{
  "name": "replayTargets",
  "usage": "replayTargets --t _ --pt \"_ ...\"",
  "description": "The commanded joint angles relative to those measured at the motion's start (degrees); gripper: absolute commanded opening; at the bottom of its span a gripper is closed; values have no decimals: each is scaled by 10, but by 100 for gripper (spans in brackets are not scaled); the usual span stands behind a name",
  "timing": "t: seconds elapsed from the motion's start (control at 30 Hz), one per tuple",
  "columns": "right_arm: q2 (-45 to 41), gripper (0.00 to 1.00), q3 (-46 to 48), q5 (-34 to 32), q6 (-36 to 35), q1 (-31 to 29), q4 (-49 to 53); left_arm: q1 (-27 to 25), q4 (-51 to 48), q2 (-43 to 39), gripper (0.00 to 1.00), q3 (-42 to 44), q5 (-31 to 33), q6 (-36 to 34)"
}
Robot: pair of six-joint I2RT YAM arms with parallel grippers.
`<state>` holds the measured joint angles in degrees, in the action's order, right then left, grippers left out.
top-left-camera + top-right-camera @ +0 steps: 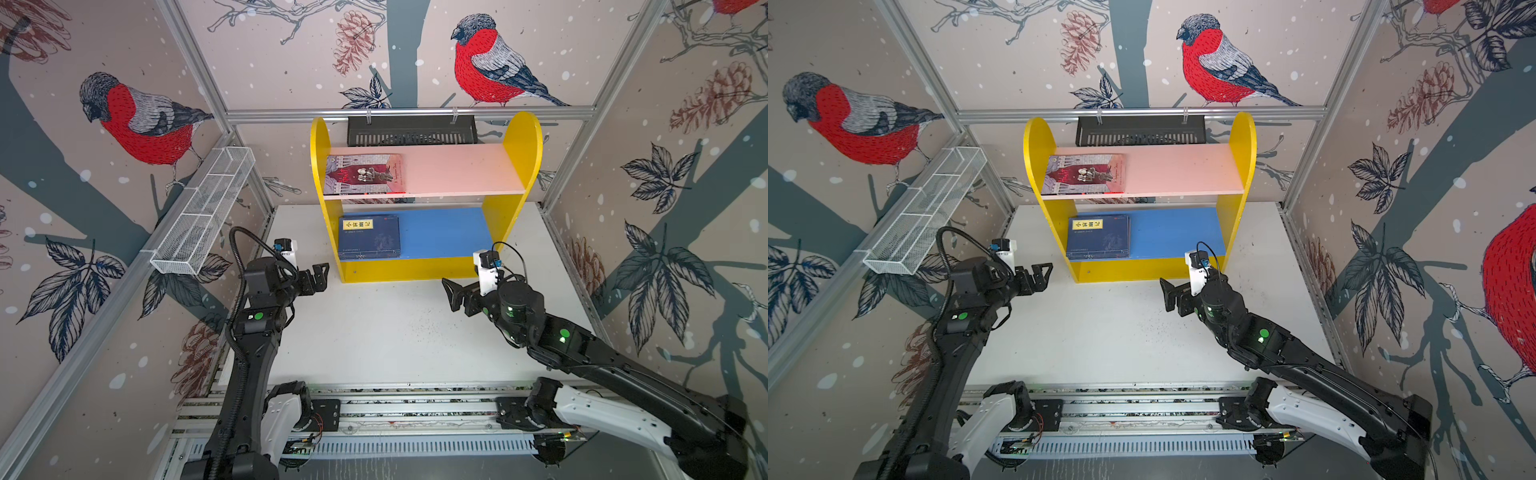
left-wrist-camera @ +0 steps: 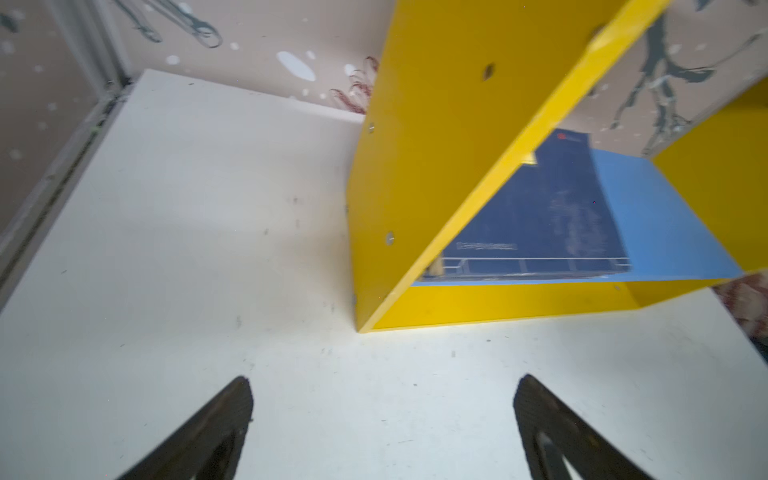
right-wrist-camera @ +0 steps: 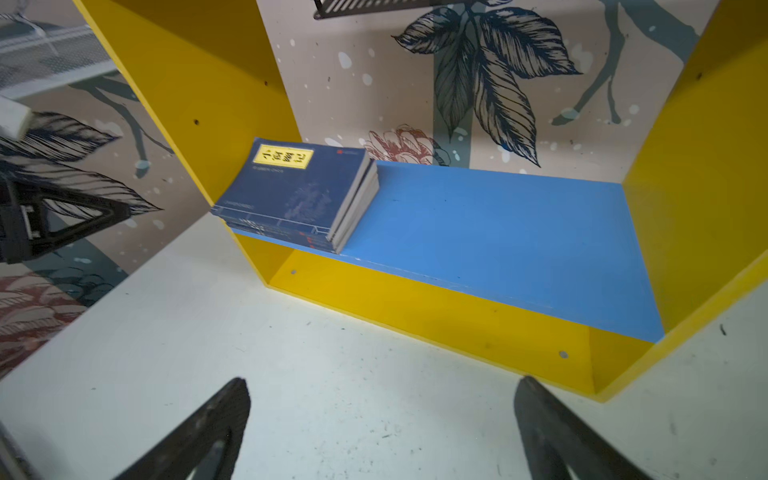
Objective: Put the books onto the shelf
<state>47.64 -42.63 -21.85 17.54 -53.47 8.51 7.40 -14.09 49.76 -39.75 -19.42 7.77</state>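
Right wrist: thin stacked navy paperbacks [image 3: 291,195]

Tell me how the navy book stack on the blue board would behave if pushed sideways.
The navy stack would probably shear, since its edges sit staggered. Lying flat on the blue board, it should slide, not tip. The books look thin, likely light.

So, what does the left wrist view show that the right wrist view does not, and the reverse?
Only the left wrist view: the outer yellow side of the shelf. Only the right wrist view: the whole yellow title label, the page edges of the stacked navy books, the black basket. Both: the books on the blue lower board, the white table, and each arm's own open gripper: left gripper, right gripper.
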Motion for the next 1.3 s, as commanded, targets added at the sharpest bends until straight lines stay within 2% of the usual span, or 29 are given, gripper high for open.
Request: replayTargets --t 0.0,0.07,0.17,0.33,0.43,0.53,0.6,0.73,0.87,0.97,1.13,1.27 --pt "-14 100 39 -23 -44 13 -72 1 114 -21 98 55 106 17" --pt "-29 100 85 -14 -54 41 -128 1 159 -34 98 96 137 42" --pt "-48 100 159 35 -89 113 -218 1 256 -47 98 166 122 62" --pt "-74 100 234 79 -134 243 -281 1 401 -22 98 232 93 -1" --pt "-84 100 275 125 -129 356 -325 1 487 27 98 268 89 -4" --pt "-76 100 328 162 -107 459 -412 1 599 76 98 308 85 4" --pt "-53 100 336 166 -71 514 -454 1 639 104 98 314 64 -2" --pt "23 100 355 152 -75 531 -552 1 745 153 98 335 55 -27" --pt "73 100 390 144 -84 531 -661 6 862 206 99 363 53 -12" --pt "111 100 416 137 -94 533 -733 6 927 234 99 375 70 -13" --pt "188 100 421 163 -103 542 -820 10 1037 298 99 392 110 -8" --pt "262 100 416 175 -117 545 -889 10 1157 376 99 417 51 -26"
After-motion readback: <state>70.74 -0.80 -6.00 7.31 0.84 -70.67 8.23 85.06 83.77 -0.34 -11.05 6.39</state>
